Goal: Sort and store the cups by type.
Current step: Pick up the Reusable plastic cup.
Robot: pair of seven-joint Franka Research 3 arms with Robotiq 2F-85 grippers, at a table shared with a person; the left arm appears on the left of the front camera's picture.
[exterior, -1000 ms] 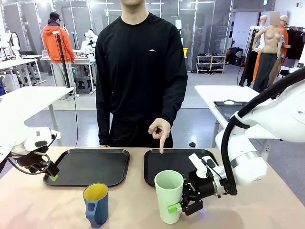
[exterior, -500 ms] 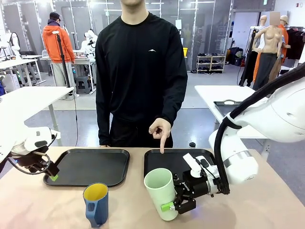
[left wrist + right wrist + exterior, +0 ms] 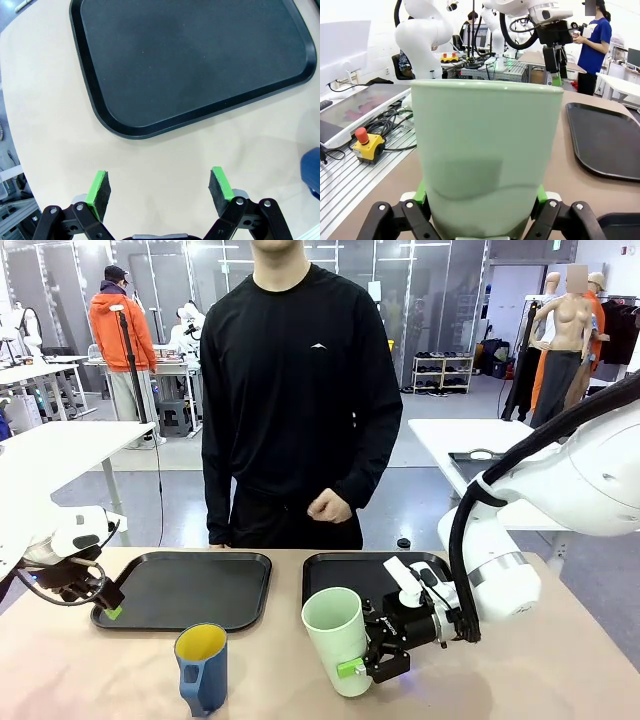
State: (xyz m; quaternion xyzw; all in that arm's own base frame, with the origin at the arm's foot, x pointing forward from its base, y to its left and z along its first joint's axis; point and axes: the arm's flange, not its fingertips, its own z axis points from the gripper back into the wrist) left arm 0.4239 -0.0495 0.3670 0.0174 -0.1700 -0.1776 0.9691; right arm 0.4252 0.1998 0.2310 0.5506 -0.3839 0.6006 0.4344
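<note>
A tall pale mint-green tumbler (image 3: 334, 635) leans to the left in front of the right black tray (image 3: 345, 575). My right gripper (image 3: 362, 664) is shut on its lower part from the right. In the right wrist view the tumbler (image 3: 485, 150) sits between the green pads (image 3: 421, 192). The dark blue mug (image 3: 202, 668), yellow inside, stands upright on the table near the front, left of the tumbler. My left gripper (image 3: 108, 606) hangs open and holds nothing at the left tray's (image 3: 190, 590) near left corner. In the left wrist view the left gripper (image 3: 159, 186) is over bare table just short of the tray (image 3: 190, 65).
A person in black stands at the far side with a loosely closed hand (image 3: 330, 506) at waist height. Both trays hold nothing. The mug's blue edge (image 3: 312, 167) shows at the right of the left wrist view. Bare table lies between mug and tumbler.
My right gripper has carried the tumbler a little to the left and tipped it. The person's hand, which pointed down at the right tray, has drawn back to the waist. The left arm stayed still.
</note>
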